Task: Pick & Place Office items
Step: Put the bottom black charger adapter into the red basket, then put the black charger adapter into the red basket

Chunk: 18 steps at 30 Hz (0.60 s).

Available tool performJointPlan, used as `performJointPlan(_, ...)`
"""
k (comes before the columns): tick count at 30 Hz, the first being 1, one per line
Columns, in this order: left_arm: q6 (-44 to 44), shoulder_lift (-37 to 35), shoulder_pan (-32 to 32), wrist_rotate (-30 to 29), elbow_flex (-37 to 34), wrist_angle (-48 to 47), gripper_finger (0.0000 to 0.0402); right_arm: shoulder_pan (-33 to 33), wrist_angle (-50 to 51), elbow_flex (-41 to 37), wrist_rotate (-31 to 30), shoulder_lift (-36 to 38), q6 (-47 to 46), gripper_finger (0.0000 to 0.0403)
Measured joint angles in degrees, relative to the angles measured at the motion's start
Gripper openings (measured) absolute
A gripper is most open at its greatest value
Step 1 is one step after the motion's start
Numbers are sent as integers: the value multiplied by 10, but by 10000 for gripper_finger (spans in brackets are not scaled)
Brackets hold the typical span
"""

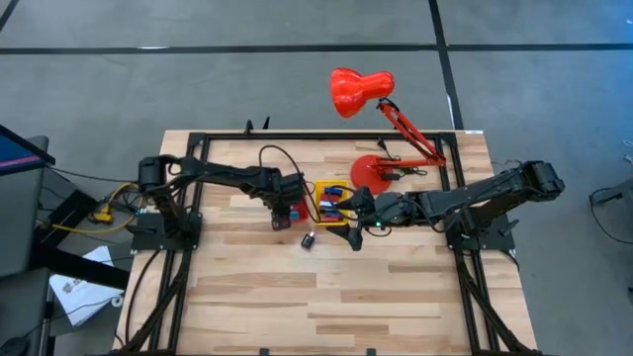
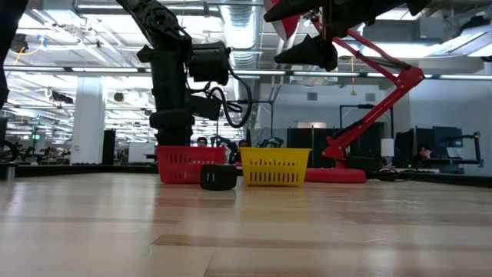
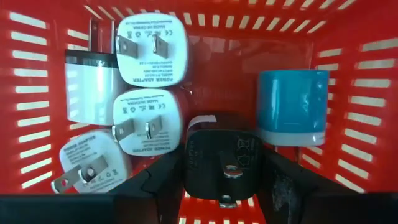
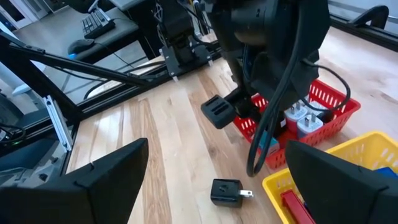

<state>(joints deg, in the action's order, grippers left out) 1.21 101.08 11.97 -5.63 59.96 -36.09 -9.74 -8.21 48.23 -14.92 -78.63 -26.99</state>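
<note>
While black adapter point(image 3: 217, 158) is sitting between left gripper point(image 3: 217, 186) fingers inside red bin point(image 3: 348, 81), jaws are standing part-open; grip uncertain, likely releasing among white adapters point(image 3: 152, 50). Second black adapter point(image 4: 227, 191) is lying below wide-open, empty right gripper point(image 4: 217, 180), beside yellow bin point(image 4: 348, 155).

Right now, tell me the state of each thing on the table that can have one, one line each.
Left hand: inside the red bin, fingers either side of a black adapter.
Right hand: open, empty, above the table by the yellow bin.
Red bin: upright, holding white adapters, a blue piece and the black adapter.
Yellow bin: upright, items inside.
Loose black adapter: lying on the table.
Desk lamp: standing.
</note>
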Motion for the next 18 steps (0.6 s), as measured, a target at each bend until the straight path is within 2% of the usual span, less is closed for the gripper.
performJointPlan(18,0,-12,0,14,0,10,219,0,2,0,0,0,0,370)
